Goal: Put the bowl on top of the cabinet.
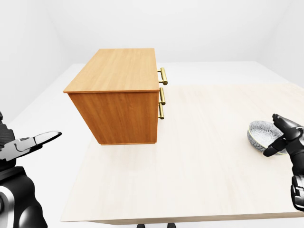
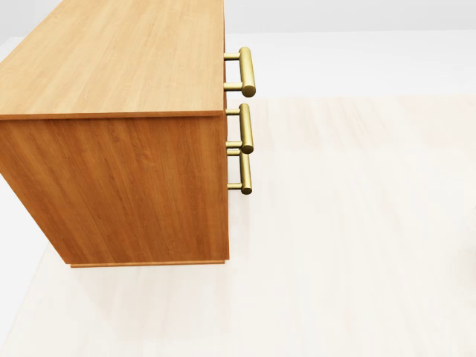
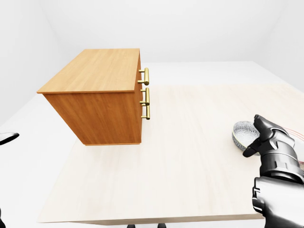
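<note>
The patterned grey-white bowl (image 1: 260,133) sits on the pale table (image 1: 190,161) at the right of the left-eye view. My right hand (image 1: 271,136) is at the bowl's right rim, one finger over the rim and the thumb below it, still spread; whether they touch it I cannot tell. The wooden cabinet (image 1: 118,71) stands on the table at the upper left, its flat top bare. My left hand (image 1: 42,138) hovers off the table's left edge, fingers stretched out flat and holding nothing. The head view shows only the cabinet (image 2: 111,67).
Three brass handles (image 2: 246,71) stick out of the cabinet's right face. The table's near edge (image 1: 190,220) runs along the bottom of the left-eye view. White floor and walls surround the table.
</note>
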You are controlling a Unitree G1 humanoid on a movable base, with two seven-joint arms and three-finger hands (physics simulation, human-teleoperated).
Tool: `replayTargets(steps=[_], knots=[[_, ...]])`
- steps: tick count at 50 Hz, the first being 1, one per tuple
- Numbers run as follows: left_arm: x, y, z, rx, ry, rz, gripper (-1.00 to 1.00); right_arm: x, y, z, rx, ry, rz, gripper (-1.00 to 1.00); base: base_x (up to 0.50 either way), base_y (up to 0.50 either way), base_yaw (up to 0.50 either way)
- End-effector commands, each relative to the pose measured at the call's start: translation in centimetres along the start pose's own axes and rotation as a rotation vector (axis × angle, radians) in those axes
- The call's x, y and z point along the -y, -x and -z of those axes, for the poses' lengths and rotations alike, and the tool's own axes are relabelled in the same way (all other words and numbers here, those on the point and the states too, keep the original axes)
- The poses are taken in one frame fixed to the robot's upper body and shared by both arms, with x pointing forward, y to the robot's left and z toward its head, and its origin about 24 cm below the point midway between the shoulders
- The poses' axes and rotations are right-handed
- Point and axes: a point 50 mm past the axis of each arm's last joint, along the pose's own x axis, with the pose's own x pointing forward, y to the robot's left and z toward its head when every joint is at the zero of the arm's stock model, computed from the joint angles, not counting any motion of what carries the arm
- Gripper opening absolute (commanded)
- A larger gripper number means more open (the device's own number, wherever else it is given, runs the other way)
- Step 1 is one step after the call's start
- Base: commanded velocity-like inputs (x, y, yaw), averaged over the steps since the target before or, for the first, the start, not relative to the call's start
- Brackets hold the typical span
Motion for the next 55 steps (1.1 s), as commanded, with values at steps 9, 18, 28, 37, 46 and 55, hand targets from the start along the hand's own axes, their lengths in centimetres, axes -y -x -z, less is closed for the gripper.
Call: replayTargets(steps=[9,18,28,37,46,55], knots=[[0.0,0.0,0.1,-0.005,0.002,-0.001,1.00,-1.0,-0.2,-1.6,0.032,-0.015,-0.013,1.00,0.00,0.00,0.00],[0.1,0.1,0.1,-0.005,0.003,0.003,1.00,-3.7,-0.3,-0.4,-0.002,-0.027,-0.057,1.00,0.00,0.00,0.00],[0.1,0.0,0.0,-0.001,0.005,0.002,1.00,-4.8,-0.3,-0.1,-0.010,-0.027,-0.082,1.00,0.00,0.00,0.00],[0.1,0.1,0.0,0.001,0.005,0.002,1.00,-5.7,-0.3,0.4,-0.022,-0.033,-0.099,1.00,0.00,0.00,0.00],[0.1,0.1,0.0,-0.002,0.004,0.003,1.00,-6.1,-0.3,0.4,-0.024,-0.035,-0.105,1.00,0.00,0.00,0.00],[0.2,0.1,0.2,-0.007,0.003,0.004,1.00,-6.7,-0.3,0.8,-0.035,-0.036,-0.114,1.00,0.00,0.00,0.00]])
